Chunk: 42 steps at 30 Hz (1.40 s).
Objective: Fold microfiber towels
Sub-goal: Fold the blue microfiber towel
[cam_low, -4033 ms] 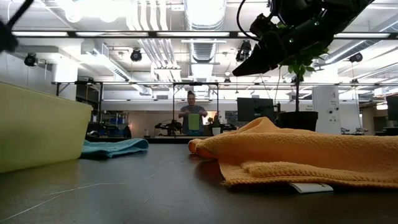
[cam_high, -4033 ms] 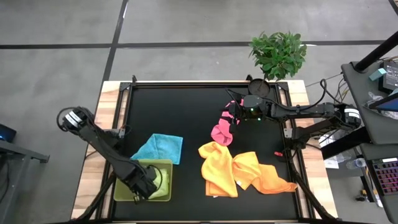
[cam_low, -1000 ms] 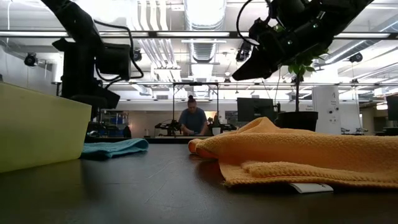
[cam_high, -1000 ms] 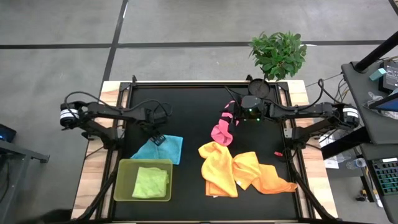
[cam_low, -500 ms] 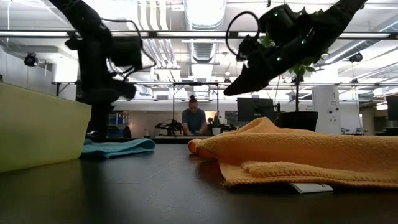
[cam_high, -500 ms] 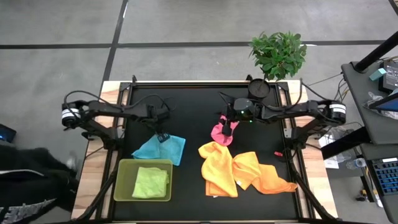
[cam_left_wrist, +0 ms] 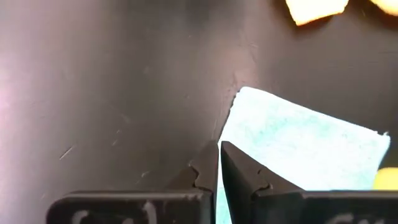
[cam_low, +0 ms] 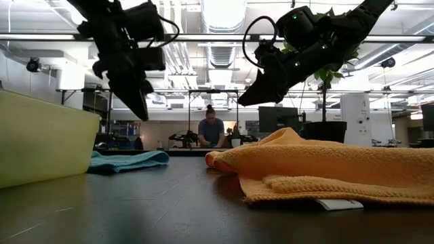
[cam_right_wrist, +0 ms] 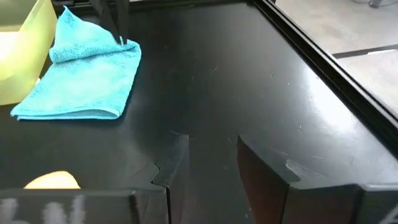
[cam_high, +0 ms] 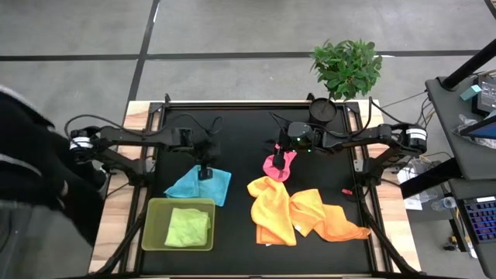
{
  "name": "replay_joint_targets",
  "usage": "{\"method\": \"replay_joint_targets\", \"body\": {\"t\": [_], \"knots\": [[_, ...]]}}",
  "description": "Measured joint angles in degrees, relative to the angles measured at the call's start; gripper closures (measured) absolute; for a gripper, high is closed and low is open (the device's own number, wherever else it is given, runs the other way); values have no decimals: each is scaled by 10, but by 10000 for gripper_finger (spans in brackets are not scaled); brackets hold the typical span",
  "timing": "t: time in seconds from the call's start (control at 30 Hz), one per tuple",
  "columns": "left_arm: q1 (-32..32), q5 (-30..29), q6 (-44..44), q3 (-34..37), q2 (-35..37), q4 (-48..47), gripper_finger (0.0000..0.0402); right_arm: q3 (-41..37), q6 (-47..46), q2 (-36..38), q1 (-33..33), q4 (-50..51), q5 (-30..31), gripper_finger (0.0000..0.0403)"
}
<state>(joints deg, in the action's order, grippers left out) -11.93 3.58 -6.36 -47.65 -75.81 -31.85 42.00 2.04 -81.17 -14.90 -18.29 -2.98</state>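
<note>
The left gripper [cam_high: 205, 172] stands clenched at the far corner of the folded light blue microfiber towel [cam_high: 198, 186], which lies at about eight o'clock on the black table [cam_high: 232, 132], just beyond the translucent lime-green rectangular tray [cam_high: 153, 208] holding a lime green towel [cam_high: 188, 227]. No cloth is pinched between its fingers. The right gripper [cam_high: 277, 161], fingers partly spread, hangs over the crumpled pink towel [cam_high: 279, 164] near centre, with the rumpled yellow towel [cam_high: 271, 208] and orange towel [cam_high: 329, 217] spreading toward five o'clock.

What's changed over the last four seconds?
The left gripper left the tray, crossed to the blue towel and shut at its corner. The right gripper shifted above the pink towel. Green, yellow and orange towels unmoved.
</note>
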Motion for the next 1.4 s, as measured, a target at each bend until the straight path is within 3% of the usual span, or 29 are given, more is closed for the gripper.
{"method": "replay_joint_targets", "body": {"t": [0.2,0.47,0.63,0.77,0.97,1.2,1.4], "knots": [[26,30,9,42,-36,129,379,0,19,-1,0,0,0,275],[34,55,10,43,-112,159,270,-1,29,-4,0,0,0,275],[34,67,-51,43,-155,165,223,-1,29,-4,0,2,0,275],[35,19,-84,41,-176,186,249,-2,25,-4,0,5,0,275],[3,-24,-136,37,-178,227,383,-6,25,-4,0,5,0,275],[-70,-46,-139,32,-137,332,399,-7,19,-9,0,-37,1,275],[-84,-41,-173,32,-79,402,400,10,13,-50,0,-66,0,256]]}}
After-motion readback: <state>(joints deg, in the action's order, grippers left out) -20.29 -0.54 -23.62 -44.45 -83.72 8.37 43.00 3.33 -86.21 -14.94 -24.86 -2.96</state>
